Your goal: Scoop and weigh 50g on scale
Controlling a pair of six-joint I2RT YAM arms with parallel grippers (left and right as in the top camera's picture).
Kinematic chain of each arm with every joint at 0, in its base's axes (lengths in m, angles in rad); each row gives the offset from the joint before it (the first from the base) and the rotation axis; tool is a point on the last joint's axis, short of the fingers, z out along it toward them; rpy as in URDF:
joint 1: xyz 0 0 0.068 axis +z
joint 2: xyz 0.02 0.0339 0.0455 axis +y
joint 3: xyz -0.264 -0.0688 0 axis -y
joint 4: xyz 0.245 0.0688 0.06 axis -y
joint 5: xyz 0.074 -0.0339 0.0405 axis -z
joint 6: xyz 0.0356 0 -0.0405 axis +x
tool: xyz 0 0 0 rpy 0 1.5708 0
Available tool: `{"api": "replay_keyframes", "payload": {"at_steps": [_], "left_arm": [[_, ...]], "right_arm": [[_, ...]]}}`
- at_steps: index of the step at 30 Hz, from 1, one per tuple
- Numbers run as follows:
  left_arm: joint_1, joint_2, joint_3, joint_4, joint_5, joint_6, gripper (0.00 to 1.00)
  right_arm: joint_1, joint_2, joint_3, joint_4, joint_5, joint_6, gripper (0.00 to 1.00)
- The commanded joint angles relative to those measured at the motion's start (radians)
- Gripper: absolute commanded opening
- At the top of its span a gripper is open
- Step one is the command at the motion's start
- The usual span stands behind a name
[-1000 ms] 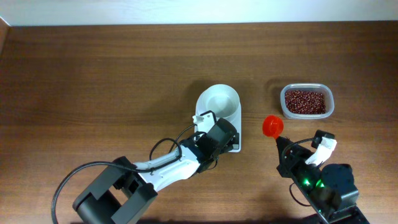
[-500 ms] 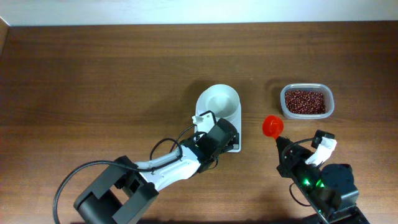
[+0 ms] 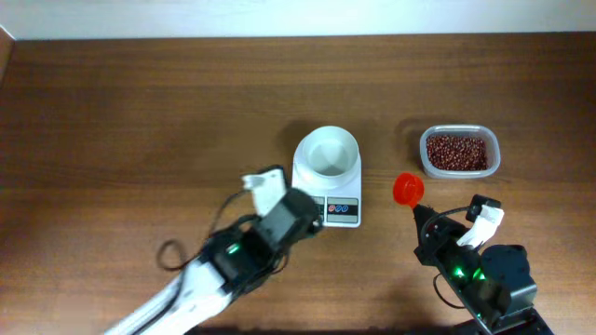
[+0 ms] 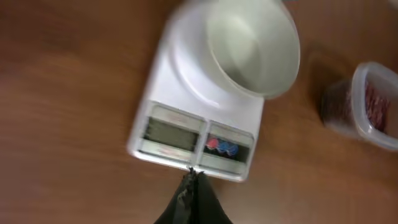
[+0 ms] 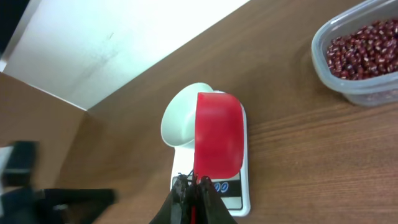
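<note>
Though crowded at the middle and right, bare across the whole left half of the bench and along its far edge, up to a pale strip of wall: broad open wood for moving. Near edge taken up by two arms, the left arm slanting in from the lower left, the right arm rising from the lower right corner. Between them, a lane of free bench; a narrower gap between scale and tub.

At centre, lying flat, the scale, with grey display and blue buttons toward the near edge and the round white bowl seated on its far end. Inside the bowl, only plain white. To the right and apart from it, close to the right edge, a clear rectangular tub, holding the beans as a loose dark red-brown heap.

Left hand closed, fingers pressed together on nothing, tip just short of the scale's near edge below the buttons. Right hand clamped on the handle of the red scoop, holding it in the gap between scale and tub, cup pointing away from the arm. Seen from above, plain red inside the cup.
</note>
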State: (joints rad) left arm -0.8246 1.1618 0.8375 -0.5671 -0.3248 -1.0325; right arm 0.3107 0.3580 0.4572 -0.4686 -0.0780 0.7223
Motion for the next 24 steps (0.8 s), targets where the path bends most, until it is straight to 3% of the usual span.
{"api": "replay_keyframes", "payload": {"at_steps": [1,4,7,9,11,12,14,17,19,21,23,24], "left_arm": [[0.001,-0.175,-0.001,-0.085,-0.317,0.018,0.06],[0.001,-0.229,-0.001,-0.130,-0.434,0.018,0.12],[0.001,-0.229,0.000,-0.129,-0.428,0.064,0.25],[0.039,-0.229,0.012,-0.123,-0.343,0.313,0.49],[0.118,-0.229,0.078,-0.124,-0.126,0.643,0.88],[0.153,-0.229,0.115,-0.128,-0.045,0.726,0.99],[0.232,-0.229,0.188,-0.142,0.047,0.760,0.99],[0.317,-0.233,0.204,-0.258,-0.060,0.757,0.99],[0.317,-0.224,0.204,-0.255,-0.031,0.768,0.99],[0.317,-0.224,0.204,-0.246,-0.029,0.924,0.99],[0.317,-0.223,0.204,-0.219,0.166,1.146,0.99],[0.317,-0.223,0.205,-0.210,0.232,1.195,0.99]], "right_arm": [[-0.005,-0.006,0.005,0.001,0.008,-0.009,0.04],[-0.005,-0.005,0.005,0.001,0.012,-0.010,0.04],[-0.005,-0.005,0.005,0.000,0.012,-0.010,0.04],[-0.005,-0.005,0.005,0.001,0.012,-0.009,0.04],[-0.005,-0.005,0.005,0.000,0.012,-0.009,0.04],[-0.005,-0.005,0.005,0.000,0.011,-0.009,0.04],[-0.005,-0.005,0.005,0.000,0.011,-0.009,0.04],[-0.005,-0.005,0.005,0.000,0.011,-0.009,0.04],[-0.005,-0.005,0.005,0.001,0.010,-0.009,0.04],[-0.005,-0.005,0.005,0.000,-0.039,-0.008,0.04],[-0.005,-0.005,0.005,0.000,-0.084,-0.009,0.04],[-0.005,-0.005,0.005,0.000,-0.088,-0.009,0.04]]}}
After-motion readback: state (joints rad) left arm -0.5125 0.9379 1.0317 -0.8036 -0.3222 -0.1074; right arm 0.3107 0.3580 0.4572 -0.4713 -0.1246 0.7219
